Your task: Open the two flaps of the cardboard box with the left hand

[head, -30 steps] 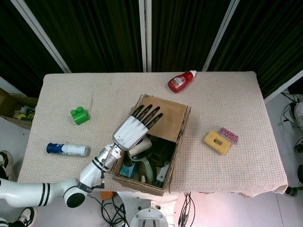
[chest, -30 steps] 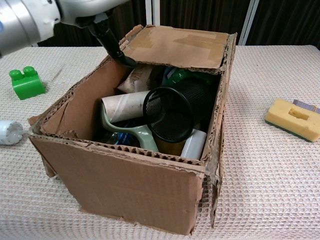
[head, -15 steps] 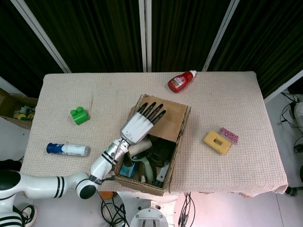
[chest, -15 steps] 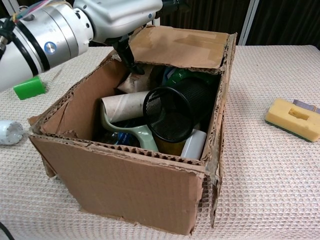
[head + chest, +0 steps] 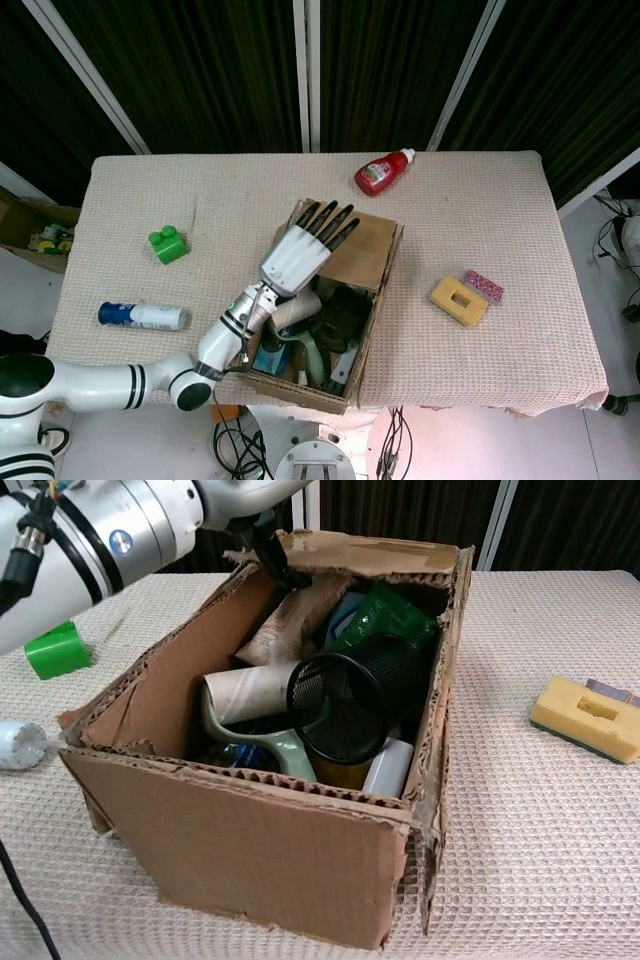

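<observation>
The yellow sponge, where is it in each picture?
Head view: the yellow sponge lies on the table right of the cardboard box, beside a small pink block.
Chest view: the sponge sits at the right edge.
Shared landmark: the box is to its left in both.

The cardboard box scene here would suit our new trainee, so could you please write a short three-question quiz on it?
1. True or false: the left hand reaches over the cardboard box with its dark fingers extended over the far flap.
2. Which thing lies nearest the box on its right side in the head view? A) green block B) yellow sponge C) ketchup bottle
3. Fill in: inside the box, the black mesh ____ lies on its side.

Key
1. True.
2. B.
3. cup.
</observation>
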